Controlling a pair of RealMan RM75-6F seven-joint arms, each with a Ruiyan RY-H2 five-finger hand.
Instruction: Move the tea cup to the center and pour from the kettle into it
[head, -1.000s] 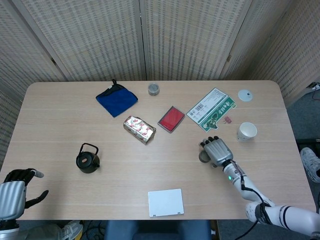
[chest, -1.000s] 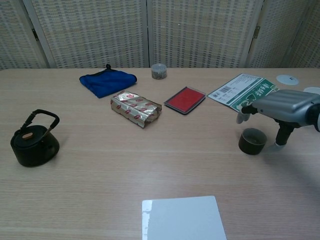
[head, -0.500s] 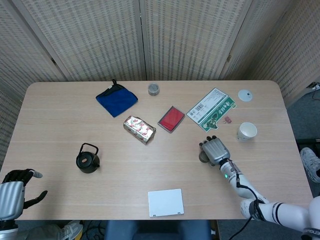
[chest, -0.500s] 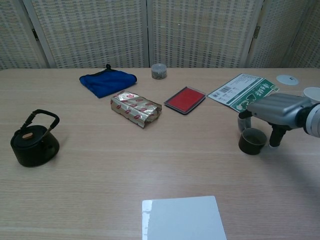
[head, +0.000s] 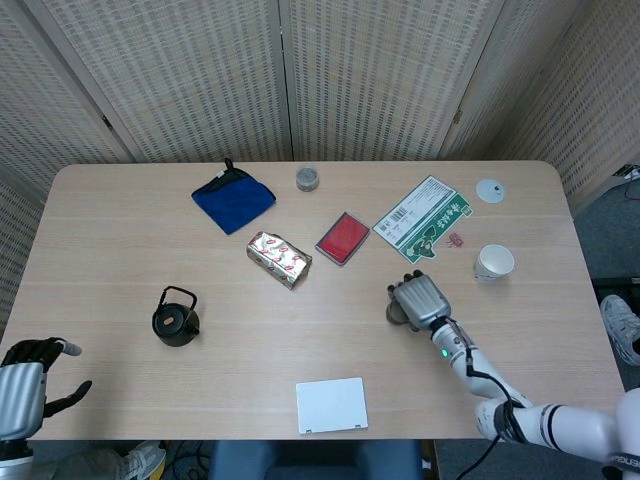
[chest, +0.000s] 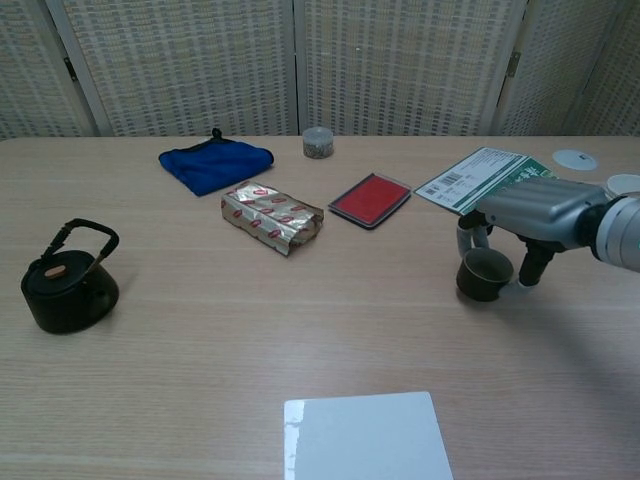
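Tea cup (chest: 484, 275) leftward, half-hidden under hand (chest: 530, 213)

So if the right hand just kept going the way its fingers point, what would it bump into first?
Probably the green card. The right hand, holding the cup, points up the table toward it; nothing lies between, though depth is unclear.

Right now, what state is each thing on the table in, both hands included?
tea cup: upright, empty as far as it shows, right of center.
right hand: over the tea cup, fingers around it.
kettle: upright, lid on, handle raised, untouched.
left hand: off the table's near left corner, open, empty.
white cup: tipped on its side.
blue cloth: folded.
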